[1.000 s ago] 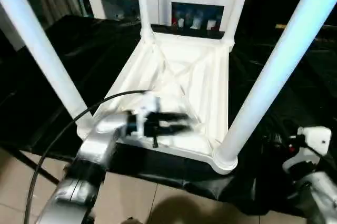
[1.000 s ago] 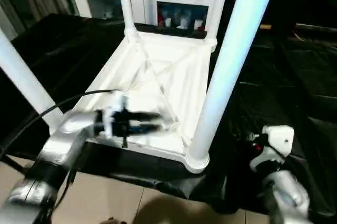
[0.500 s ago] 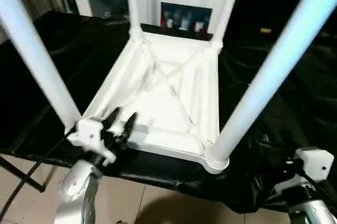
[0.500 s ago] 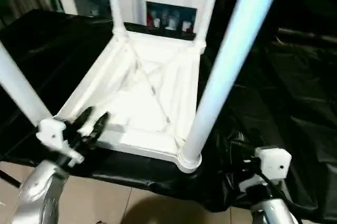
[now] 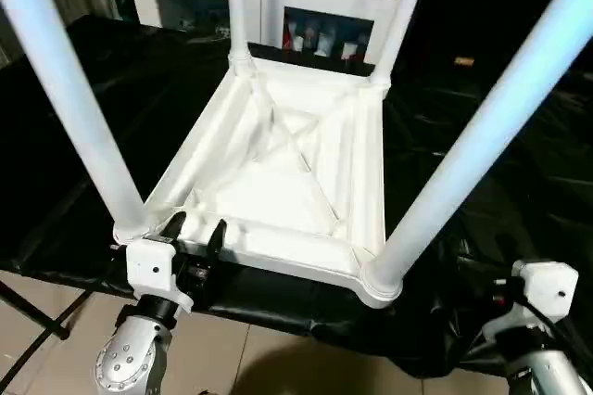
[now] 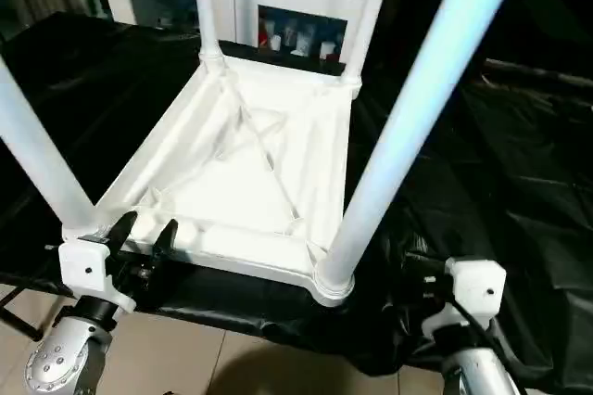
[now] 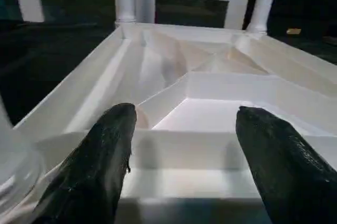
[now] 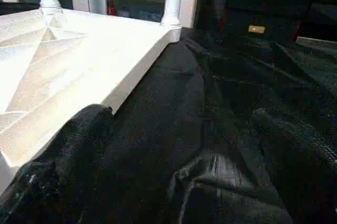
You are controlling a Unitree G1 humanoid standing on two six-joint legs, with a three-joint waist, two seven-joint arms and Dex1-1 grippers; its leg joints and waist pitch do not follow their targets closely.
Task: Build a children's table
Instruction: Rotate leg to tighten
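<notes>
Table [image 5: 296,163] lies upside down on black cover [image 5: 83,117], ribbed underside up, all four legs [image 5: 65,89] seated in corner sockets. We have pulled left gripper [image 5: 193,233] off underside, back to near edge; jaws now spread, holding nothing. Right gripper [image 8: 174,150] hangs wide open over cover beside table's right edge. We judge legs done; flipping table upright remains.

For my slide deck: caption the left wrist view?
Open left hand facing the near rim of the upturned children's table, legs fitted.
</notes>
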